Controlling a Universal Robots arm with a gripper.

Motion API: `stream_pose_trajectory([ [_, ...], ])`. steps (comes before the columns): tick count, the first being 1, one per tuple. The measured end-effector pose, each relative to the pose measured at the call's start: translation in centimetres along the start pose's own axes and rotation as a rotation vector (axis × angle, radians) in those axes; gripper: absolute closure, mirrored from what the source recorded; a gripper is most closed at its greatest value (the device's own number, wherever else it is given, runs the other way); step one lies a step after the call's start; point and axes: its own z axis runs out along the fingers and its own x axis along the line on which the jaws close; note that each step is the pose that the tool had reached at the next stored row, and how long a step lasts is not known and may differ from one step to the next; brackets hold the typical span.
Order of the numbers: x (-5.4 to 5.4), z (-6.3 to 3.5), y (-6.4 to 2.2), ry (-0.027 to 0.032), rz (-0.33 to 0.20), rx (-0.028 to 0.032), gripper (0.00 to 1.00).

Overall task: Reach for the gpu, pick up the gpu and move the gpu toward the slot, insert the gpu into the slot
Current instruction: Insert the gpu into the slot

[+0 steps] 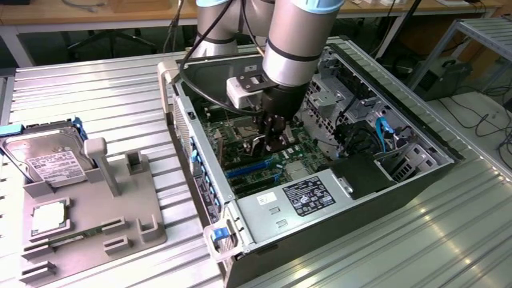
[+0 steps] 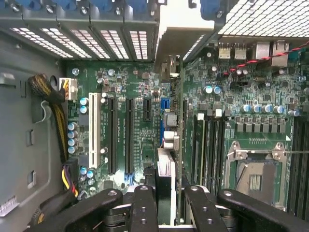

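Gripper (image 2: 165, 205) holds gpu (image 2: 166, 169) edge-on inside computer case (image 1: 416, 165) above motherboard (image 2: 130, 87).

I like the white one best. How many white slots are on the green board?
1. The white slot sits on the green board between the yellow wires and the long black slots. More could hide under the claw holding the gpu.

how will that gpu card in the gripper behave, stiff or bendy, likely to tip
The gpu is a thin flat board, so probably stiff and light. The gripper pinches only its top edge, so it could tilt sideways if nudged. Small parts and the motherboard close below suggest it is fragile.
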Motion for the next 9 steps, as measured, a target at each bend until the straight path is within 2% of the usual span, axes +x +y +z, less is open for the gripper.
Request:
stream_pose_trajectory([
  [3,0.00,0.12,-0.01,-0.0042,-0.003,0.0004,0.72],
  [9,0.00,0.69,0.36,-0.0046,-0.009,0.0001,0.72],
])
